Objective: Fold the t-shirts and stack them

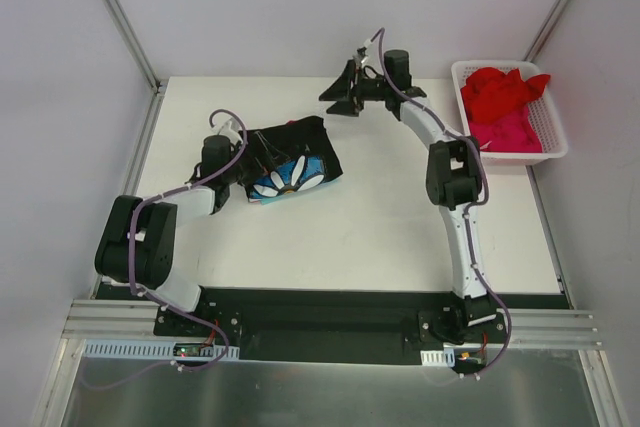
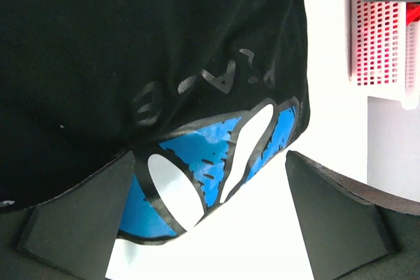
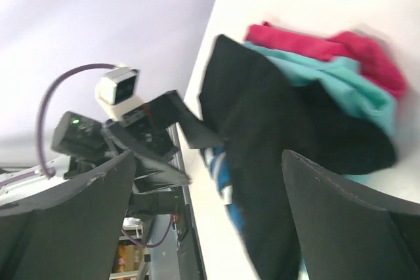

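A folded black t-shirt [image 1: 290,152] with a white-and-blue flower print [image 1: 292,182] lies on the white table left of centre. The right wrist view shows the black t-shirt [image 3: 282,142] resting on a teal one [image 3: 348,83] and a pinkish-red one [image 3: 328,40]. My left gripper [image 1: 262,165] is open at the shirt's left side, and the print [image 2: 197,168] and bare table show between its fingers [image 2: 79,221]. My right gripper [image 1: 338,94] is open behind the stack, apart from it and holding nothing. A red t-shirt [image 1: 500,92] and a pink one [image 1: 512,132] lie in the basket.
The white slotted basket [image 1: 555,127] stands at the table's far right edge and also shows as the basket [image 2: 380,44] in the left wrist view. Grey walls with metal rails close in the table on the left, back and right.
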Controlling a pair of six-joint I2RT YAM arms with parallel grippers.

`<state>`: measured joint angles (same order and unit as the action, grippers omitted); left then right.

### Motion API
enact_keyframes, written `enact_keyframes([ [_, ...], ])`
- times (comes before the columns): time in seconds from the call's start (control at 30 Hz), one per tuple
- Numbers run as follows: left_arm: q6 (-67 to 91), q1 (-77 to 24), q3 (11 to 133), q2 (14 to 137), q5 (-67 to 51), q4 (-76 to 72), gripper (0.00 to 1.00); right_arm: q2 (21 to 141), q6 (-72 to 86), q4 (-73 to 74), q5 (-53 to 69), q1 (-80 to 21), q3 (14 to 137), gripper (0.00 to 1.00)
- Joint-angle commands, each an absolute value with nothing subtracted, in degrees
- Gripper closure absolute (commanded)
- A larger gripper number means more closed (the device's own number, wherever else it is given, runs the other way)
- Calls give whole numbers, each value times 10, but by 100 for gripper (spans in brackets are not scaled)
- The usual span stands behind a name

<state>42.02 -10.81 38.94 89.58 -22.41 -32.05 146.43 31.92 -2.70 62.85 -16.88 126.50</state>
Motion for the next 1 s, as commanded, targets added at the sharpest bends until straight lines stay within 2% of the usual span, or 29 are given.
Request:
enact_keyframes([
  [0.0, 412, -107, 383, 841, -232, -299, 1, 1327, 246, 13, 640, -188, 1259, 4],
  [0.23, 360, -104, 429, 787, -206, -196, 1, 1247, 222, 30, 642, -214, 1133, 4],
  [0.43, 334, -41, 551, 846, -278, -136, 1, 1200, 186, 40, 607, -225, 1010, 4],
  [0.6, 341, -12, 641, 948, -318, -127, 1, 1194, 84, 180, 526, -229, 1013, 4],
  [0.77, 374, -12, 695, 1026, -360, -156, 1, 1215, 93, 171, 533, -229, 1020, 4],
  [0.97, 403, -13, 677, 1018, -371, -170, 1, 1223, 100, 169, 539, -231, 1028, 4],
])
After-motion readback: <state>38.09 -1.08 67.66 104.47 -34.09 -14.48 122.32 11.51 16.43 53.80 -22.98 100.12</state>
